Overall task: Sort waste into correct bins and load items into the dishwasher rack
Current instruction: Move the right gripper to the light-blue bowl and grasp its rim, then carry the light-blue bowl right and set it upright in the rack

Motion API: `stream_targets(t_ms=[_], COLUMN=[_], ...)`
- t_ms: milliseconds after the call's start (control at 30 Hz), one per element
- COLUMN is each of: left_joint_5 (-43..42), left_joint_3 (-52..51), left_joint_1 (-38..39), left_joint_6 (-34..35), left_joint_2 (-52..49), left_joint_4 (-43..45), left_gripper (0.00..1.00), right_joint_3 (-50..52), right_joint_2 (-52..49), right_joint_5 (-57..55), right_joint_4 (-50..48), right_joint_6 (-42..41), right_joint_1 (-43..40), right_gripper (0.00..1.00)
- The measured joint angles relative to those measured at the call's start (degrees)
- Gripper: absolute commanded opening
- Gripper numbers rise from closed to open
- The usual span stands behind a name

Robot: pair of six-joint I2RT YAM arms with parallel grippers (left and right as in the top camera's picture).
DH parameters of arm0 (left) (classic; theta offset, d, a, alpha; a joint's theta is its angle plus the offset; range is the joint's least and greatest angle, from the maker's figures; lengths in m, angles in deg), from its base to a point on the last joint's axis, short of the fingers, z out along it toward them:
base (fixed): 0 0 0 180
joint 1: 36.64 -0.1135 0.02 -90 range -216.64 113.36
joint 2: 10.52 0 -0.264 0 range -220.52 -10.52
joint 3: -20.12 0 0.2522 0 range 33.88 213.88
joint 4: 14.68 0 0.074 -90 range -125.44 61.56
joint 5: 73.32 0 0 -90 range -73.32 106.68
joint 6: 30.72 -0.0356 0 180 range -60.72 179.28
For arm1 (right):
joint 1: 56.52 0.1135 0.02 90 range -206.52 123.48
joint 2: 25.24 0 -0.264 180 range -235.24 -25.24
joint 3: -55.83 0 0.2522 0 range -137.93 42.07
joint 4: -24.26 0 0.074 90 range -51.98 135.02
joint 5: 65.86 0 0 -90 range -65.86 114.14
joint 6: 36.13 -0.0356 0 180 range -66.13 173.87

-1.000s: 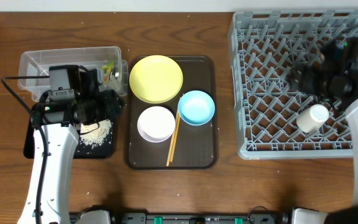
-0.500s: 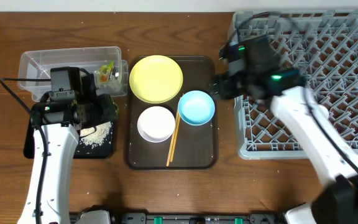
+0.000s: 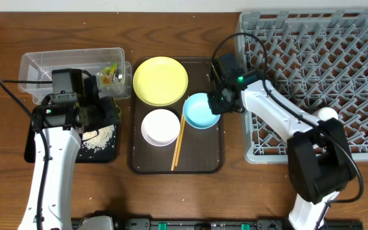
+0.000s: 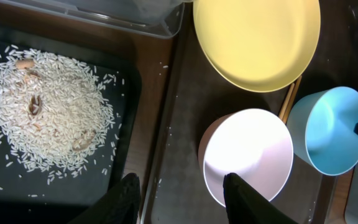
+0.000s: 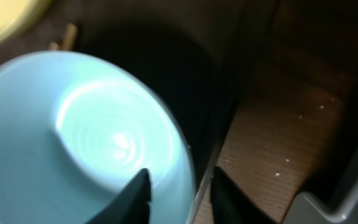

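Observation:
My right gripper (image 3: 220,102) has drawn in around the right rim of the light blue bowl (image 3: 200,111) (image 5: 73,137). One finger is inside the bowl and the other outside. The bowl sits on the brown serving tray (image 3: 200,156) with the yellow plate (image 3: 160,80), the white bowl (image 3: 160,126) and the chopsticks (image 3: 178,142). My left gripper (image 4: 182,190) is open and holds nothing. It hovers over the seam between the black tray (image 3: 34,150) and the serving tray. Rice crumbs (image 4: 45,112) lie on the black tray. The snack wrapper (image 3: 110,73) is in the clear tub (image 3: 37,67).
The grey dishwasher rack (image 3: 299,64) fills the right side. A whitish cup (image 3: 328,114) lies in it near its front right. A strip of bare wooden table (image 5: 278,143) separates the serving tray from the rack.
My right arm swung left from the rack, leaving the cup there, down to the blue bowl's rim, and its jaws narrowed. The left arm barely moved.

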Motion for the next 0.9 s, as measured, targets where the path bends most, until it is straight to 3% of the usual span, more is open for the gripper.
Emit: stream_targets(t_ms=[167,533,900], left_joint_5=[0.0,0.0,0.0], left_joint_3=[0.0,0.0,0.0], left_joint_1=[0.0,0.0,0.0], left_joint_6=[0.0,0.0,0.0], left_joint_2=[0.0,0.0,0.0], left_joint_4=[0.0,0.0,0.0], left_gripper=[0.46,0.46,0.46], right_joint_3=[0.0,-0.8,-5.4], right_joint_2=[-1.8,1.7,21.0], right_joint_5=[-0.7,-3.5,-27.4], right_joint_4=[0.4,1.0,-11.5], right_joint_6=[-0.4,-0.6,6.4], right_joint_1=[0.0,-0.5,-6.3], right_gripper=[0.01,0.01,0.01])
